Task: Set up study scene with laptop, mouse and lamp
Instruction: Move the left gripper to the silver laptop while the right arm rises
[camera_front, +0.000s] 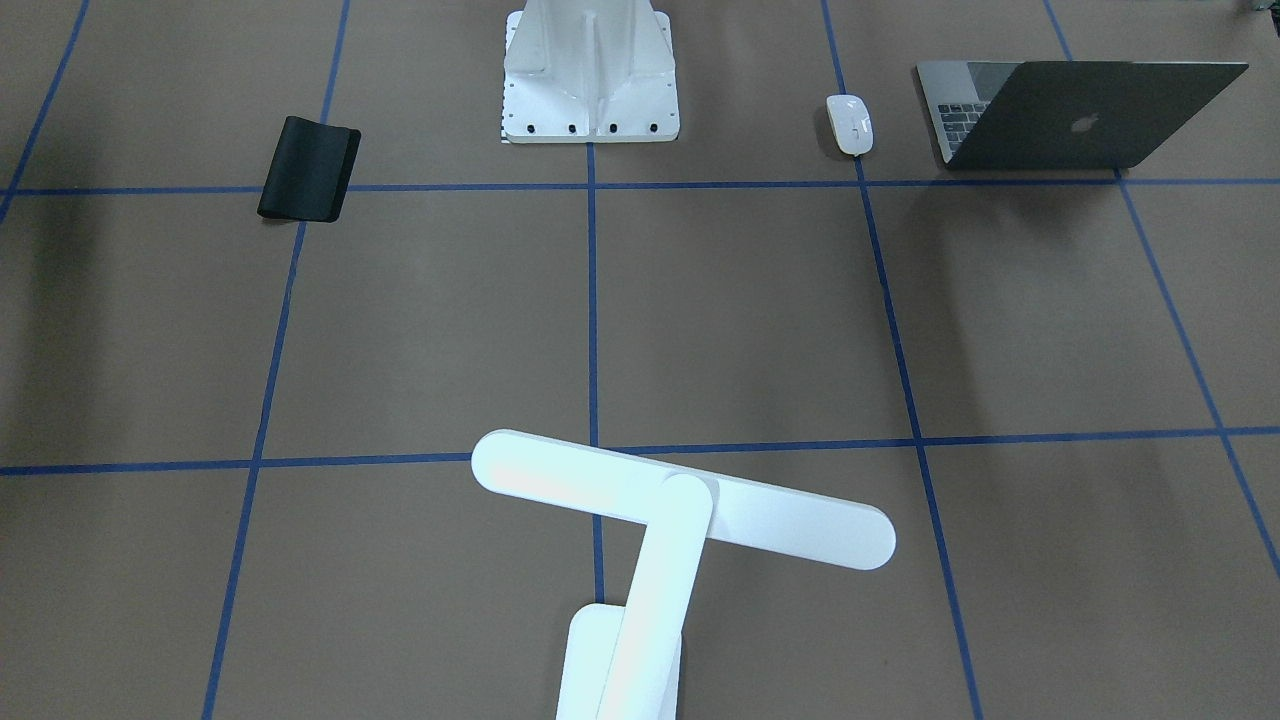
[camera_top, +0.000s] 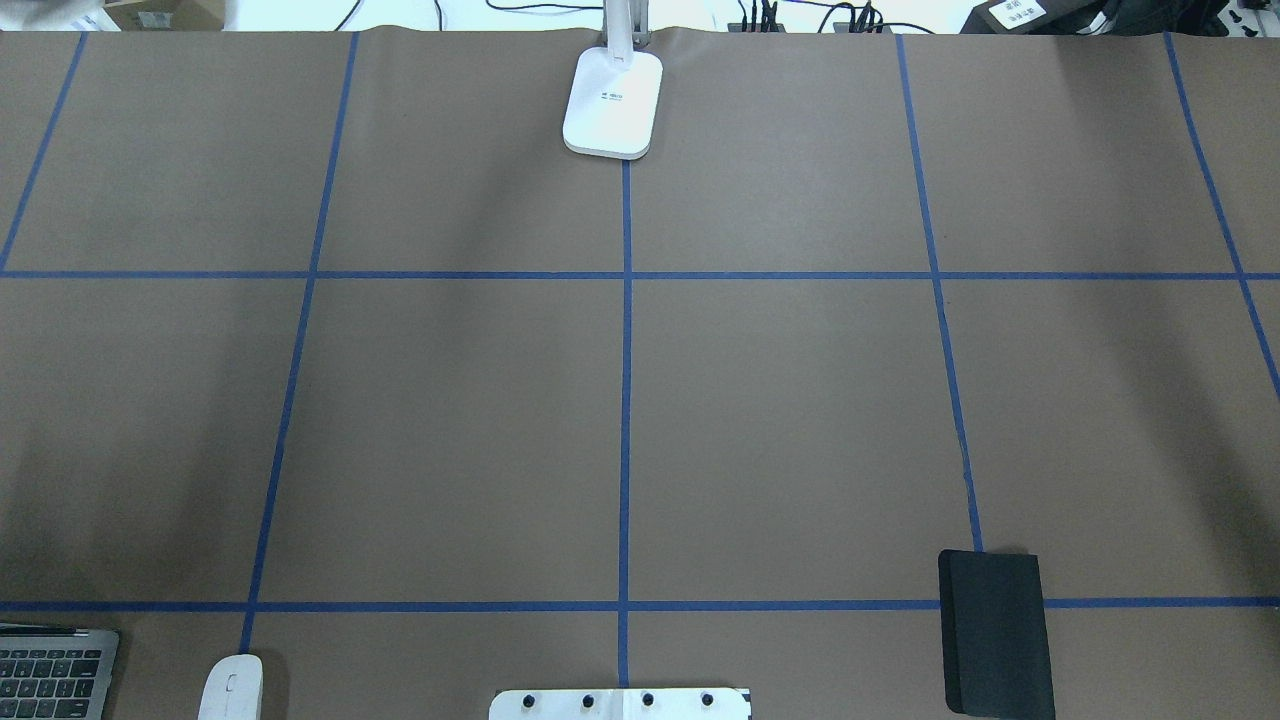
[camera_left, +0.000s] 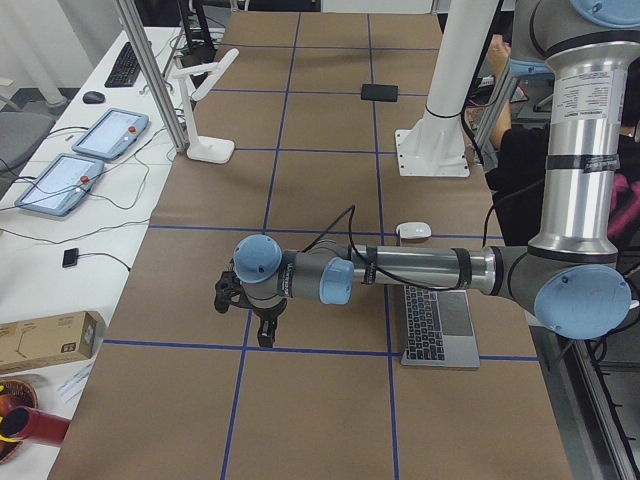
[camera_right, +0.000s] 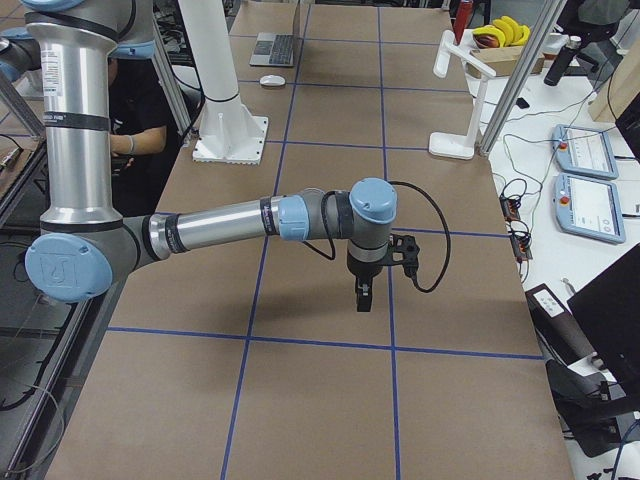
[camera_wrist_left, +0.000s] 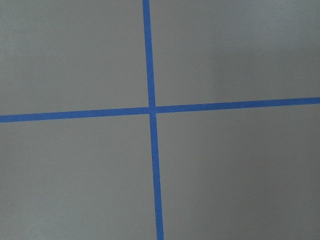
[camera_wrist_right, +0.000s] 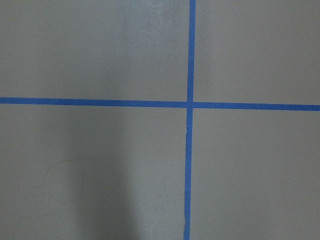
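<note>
The grey laptop (camera_front: 1080, 115) stands half open at the table's near-left corner, lid with apple logo facing away from the robot; only its keyboard corner (camera_top: 55, 672) shows from overhead. The white mouse (camera_front: 849, 124) lies beside it, toward the pedestal. The white lamp (camera_front: 680, 497) stands at the far middle edge, base (camera_top: 613, 103) on the centre line. My left gripper (camera_left: 265, 335) hangs over bare paper, well out from the laptop. My right gripper (camera_right: 364, 300) hangs over bare paper at the right end. I cannot tell whether either is open or shut.
A black mat (camera_front: 310, 168) lies at the near right. The white bolted pedestal (camera_front: 590, 75) stands at the near middle. Blue tape lines grid the brown paper. Tablets and cables lie beyond the far edge (camera_right: 585, 150). Both wrist views show only paper and a tape cross.
</note>
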